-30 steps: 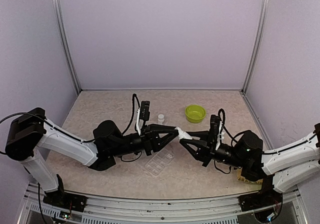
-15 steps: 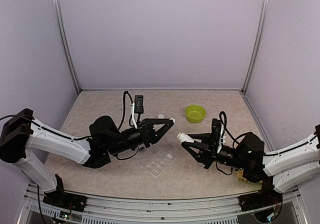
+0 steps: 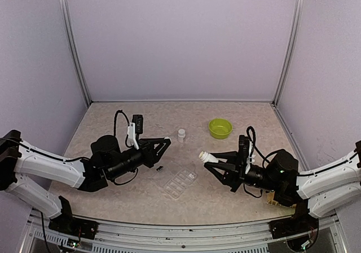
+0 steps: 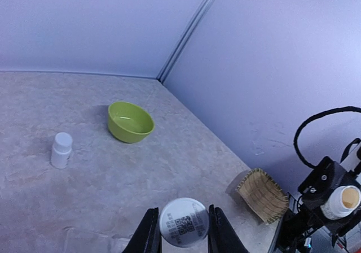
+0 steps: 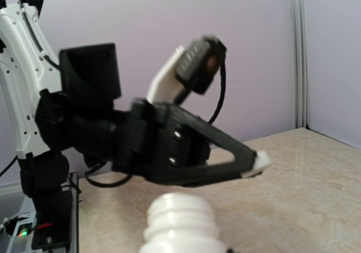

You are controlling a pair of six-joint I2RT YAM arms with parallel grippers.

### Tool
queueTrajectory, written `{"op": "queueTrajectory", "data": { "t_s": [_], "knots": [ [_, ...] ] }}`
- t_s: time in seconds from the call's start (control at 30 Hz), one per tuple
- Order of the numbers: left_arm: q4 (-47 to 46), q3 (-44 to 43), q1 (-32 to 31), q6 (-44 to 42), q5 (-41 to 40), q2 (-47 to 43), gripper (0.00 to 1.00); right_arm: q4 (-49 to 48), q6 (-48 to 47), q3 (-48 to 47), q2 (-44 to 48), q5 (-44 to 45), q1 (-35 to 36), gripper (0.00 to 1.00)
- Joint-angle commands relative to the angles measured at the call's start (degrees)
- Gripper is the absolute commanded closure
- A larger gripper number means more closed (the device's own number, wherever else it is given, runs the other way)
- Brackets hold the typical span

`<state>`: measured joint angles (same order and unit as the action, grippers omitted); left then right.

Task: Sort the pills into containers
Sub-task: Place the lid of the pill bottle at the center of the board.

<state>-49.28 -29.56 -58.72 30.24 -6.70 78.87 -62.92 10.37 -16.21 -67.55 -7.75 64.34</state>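
My left gripper (image 4: 183,226) is shut on a round white bottle cap (image 4: 184,219) with a printed code on its face, held above the table at the left (image 3: 167,142). My right gripper (image 3: 213,162) is shut on a small white bottle (image 3: 204,157) with no cap, tilted toward the left. The bottle's threaded neck (image 5: 180,222) fills the bottom of the right wrist view. Seen from the left wrist, its open mouth (image 4: 345,197) looks yellowish-orange inside, but single pills cannot be made out. The containers are the compartments of a clear pill box (image 3: 180,183) lying on the table between both grippers.
A second small white bottle (image 3: 181,134) stands capped behind the box, with a lime-green bowl (image 3: 220,128) to its right. A wicker basket (image 3: 277,200) sits by the right arm. A small dark piece (image 3: 159,168) lies left of the box.
The two grippers were joined at the bottle. The left arm has since pulled back to the left with the cap, and the right gripper keeps the uncapped bottle, slightly withdrawn.
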Motion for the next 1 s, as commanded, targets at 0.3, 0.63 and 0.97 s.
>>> {"op": "queueTrajectory", "data": {
  "t_s": [0.3,0.63,0.97],
  "knots": [
    [3.89,7.68,5.67,-4.08,-11.63,-0.7,0.8,-2.04,1.14,-0.91,-1.02,-1.72,0.0,0.76],
    [9.93,6.61,10.77,-0.97,-15.26,5.86,0.8,-2.47,1.9,-1.37,-2.14,-2.65,0.01,0.76],
    [13.24,3.54,12.97,1.1,-17.25,15.29,0.81,-3.0,2.44,-0.76,-2.12,-2.94,0.0,0.76]
  ]
}}
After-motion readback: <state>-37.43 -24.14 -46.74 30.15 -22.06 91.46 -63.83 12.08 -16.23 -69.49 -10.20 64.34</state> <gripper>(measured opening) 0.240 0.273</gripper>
